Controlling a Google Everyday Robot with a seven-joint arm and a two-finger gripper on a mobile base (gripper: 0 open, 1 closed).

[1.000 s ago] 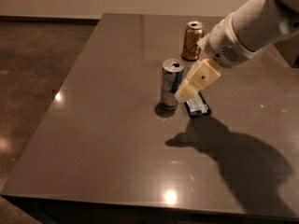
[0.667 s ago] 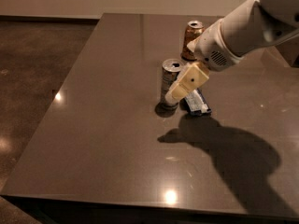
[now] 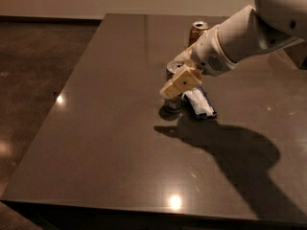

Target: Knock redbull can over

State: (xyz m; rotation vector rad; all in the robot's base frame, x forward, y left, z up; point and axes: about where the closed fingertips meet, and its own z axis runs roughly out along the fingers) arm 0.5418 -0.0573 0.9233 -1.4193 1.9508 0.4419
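The redbull can [image 3: 173,69], slim and silver-blue, stands upright near the middle of the dark table [image 3: 115,128]. Only its top rim and its base show. My gripper [image 3: 179,82], cream-coloured, reaches down from the upper right and sits right in front of the can's middle, covering its body. I cannot tell whether it touches the can.
A shorter gold can [image 3: 197,31] stands behind the redbull can, toward the far edge. A blue and white packet [image 3: 200,103] lies flat just right of the redbull can. The arm's shadow falls on the right half of the table. The table's left and front edges drop to the floor.
My gripper has moved left and slightly down, from beside the can's right side to in front of its body. The can still stands upright in the same place.
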